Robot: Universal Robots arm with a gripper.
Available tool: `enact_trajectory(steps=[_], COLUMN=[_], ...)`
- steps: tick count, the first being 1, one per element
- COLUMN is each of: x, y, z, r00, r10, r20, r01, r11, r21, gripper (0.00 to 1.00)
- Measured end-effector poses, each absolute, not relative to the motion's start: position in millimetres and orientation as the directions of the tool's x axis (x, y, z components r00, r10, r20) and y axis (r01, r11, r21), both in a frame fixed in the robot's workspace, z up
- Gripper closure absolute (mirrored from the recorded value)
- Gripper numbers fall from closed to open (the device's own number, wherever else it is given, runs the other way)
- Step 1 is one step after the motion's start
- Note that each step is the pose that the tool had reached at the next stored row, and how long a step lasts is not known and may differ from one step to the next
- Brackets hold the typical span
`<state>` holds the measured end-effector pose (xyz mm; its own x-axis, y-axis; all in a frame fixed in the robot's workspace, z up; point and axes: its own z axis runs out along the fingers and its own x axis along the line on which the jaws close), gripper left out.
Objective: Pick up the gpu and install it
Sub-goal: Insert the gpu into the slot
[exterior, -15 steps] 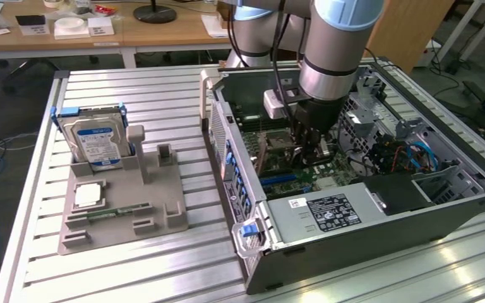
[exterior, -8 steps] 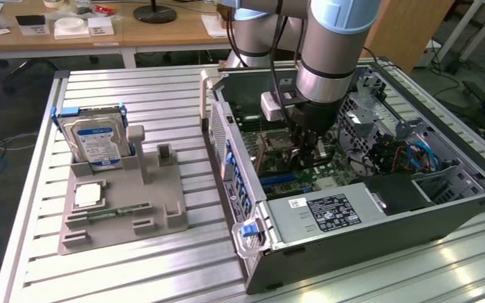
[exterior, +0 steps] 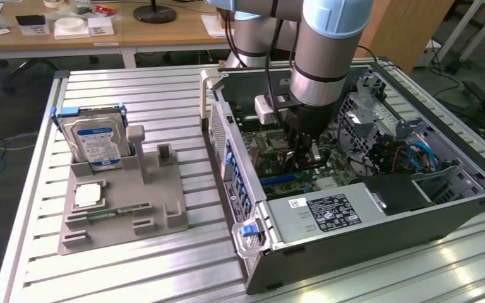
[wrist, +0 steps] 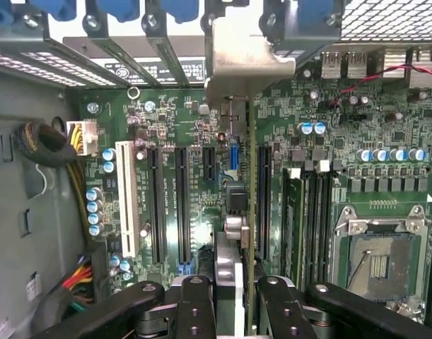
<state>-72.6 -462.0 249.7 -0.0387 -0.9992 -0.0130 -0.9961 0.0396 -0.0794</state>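
My gripper (wrist: 233,307) is shut on the gpu (wrist: 252,212), which I see edge-on as a thin card running away from the fingers (wrist: 194,304). Its silver end bracket (wrist: 240,67) sits at the case's rear slot openings. The card's edge hangs over the green motherboard (wrist: 201,127), in line with the long black expansion slots (wrist: 264,191). In the exterior view the gripper (exterior: 303,156) reaches down inside the open computer case (exterior: 369,240), just above the motherboard (exterior: 289,180).
A grey fixture tray (exterior: 124,208) on the slatted table holds a silver hard drive (exterior: 98,142) upright and a narrow memory stick (exterior: 112,213). Inside the case are the power supply (exterior: 335,211), cable bundles (wrist: 42,141), memory slots (wrist: 311,205) and the CPU socket (wrist: 375,265).
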Motion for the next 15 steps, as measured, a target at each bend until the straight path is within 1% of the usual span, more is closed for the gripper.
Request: enact_trajectory(steps=[15], x=[-81.9], y=[-459.9], z=[241.3], r00=[-0.050], r10=[-0.999], r20=[-0.013], r01=[-0.996], r11=[0.051], r21=[-0.079], gripper=[0.72])
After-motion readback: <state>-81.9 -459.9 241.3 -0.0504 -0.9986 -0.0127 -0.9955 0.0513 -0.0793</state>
